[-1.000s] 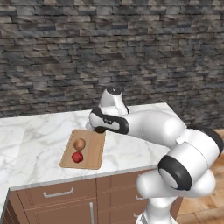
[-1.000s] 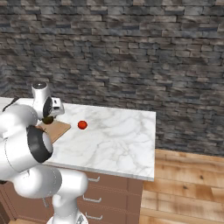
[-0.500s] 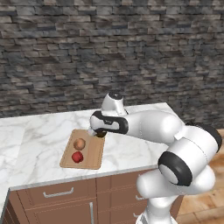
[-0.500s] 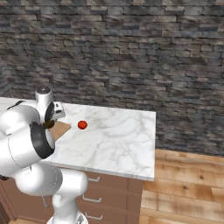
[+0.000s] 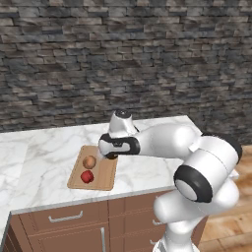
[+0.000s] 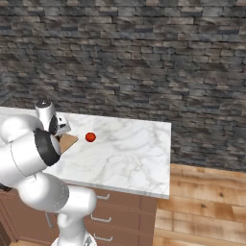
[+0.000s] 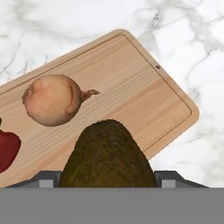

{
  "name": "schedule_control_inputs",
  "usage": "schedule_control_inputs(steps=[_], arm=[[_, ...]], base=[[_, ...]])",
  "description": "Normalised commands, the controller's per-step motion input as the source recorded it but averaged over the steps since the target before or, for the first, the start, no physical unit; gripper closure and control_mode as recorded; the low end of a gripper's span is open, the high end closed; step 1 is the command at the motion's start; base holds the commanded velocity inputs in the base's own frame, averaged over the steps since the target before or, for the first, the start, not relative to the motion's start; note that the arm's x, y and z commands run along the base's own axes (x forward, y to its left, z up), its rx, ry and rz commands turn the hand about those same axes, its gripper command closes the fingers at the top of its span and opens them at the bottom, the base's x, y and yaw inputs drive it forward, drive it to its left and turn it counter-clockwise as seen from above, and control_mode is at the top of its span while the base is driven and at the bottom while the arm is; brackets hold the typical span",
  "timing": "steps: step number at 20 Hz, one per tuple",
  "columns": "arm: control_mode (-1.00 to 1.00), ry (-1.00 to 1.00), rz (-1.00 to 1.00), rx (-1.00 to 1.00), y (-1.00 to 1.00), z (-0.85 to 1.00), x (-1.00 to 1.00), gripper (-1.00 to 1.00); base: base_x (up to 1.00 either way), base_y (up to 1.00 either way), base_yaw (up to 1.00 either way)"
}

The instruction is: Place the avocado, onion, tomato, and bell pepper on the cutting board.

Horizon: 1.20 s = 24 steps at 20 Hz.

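Jaws are gripping the avocado by its sides above the board; pebbly, egg-shaped, it is likely rolling once released.

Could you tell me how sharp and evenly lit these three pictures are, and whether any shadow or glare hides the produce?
Left base view: sharp, flat even light, no glare; onion and bell pepper read clearly on the cutting board. Right base view: equally crisp; tomato casts no visible shadow. Hand view: avocado looms large, slightly soft.
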Motion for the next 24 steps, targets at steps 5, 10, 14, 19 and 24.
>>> schedule_control_inputs(steps=[5, 10, 14, 19, 24], arm=[[-1.00, 0.00, 0.01, -0.05, 0.00, -0.24, 0.08, 1.00], [-1.00, 0.00, 0.02, 0.00, 0.00, -0.23, 0.11, 1.00], [-1.00, 0.00, 0.04, 0.00, 0.00, -0.22, 0.18, 1.00], [-1.00, 0.00, 0.05, 0.00, 0.00, -0.24, 0.19, 1.00], [-1.00, 0.00, 0.05, 0.00, 0.01, -0.20, 0.22, 1.00]], base=[[0.00, 0.00, 0.00], [0.00, 0.00, 0.00], [0.00, 0.00, 0.00], [0.00, 0.00, 0.00], [0.00, 0.00, 0.00]])
